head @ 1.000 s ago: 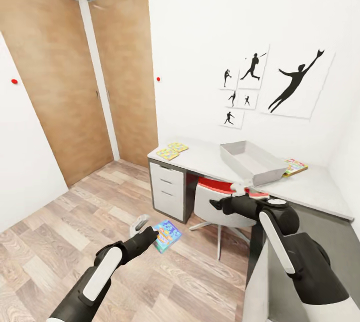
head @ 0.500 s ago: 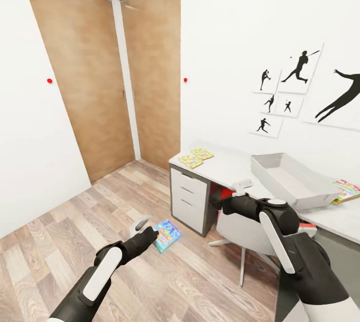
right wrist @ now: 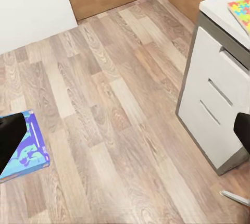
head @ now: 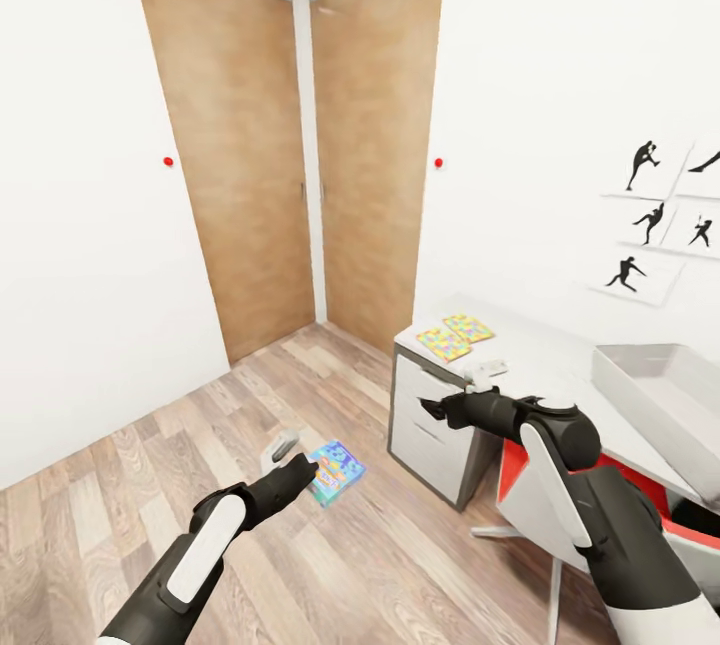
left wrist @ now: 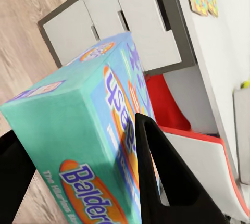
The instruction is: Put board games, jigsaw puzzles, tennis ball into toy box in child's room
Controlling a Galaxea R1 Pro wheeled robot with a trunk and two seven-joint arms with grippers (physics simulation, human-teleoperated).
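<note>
While the left claw (head: 305, 470) pinches the blue-green cardboard game box (head: 335, 471), carrying is underway; next, approach the pale desk (head: 545, 365) and its shallow grey toy box (head: 640, 387). Right claw's (head: 432, 409) state: open and empty.

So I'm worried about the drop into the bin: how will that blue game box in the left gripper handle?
The blue game box looks like a stiff, flat-sided carton, so it probably won't flex or roll. Its printed faces look smooth, perhaps slippery. The left gripper holds it near one end in the head view, so it may swing or twist.
</note>
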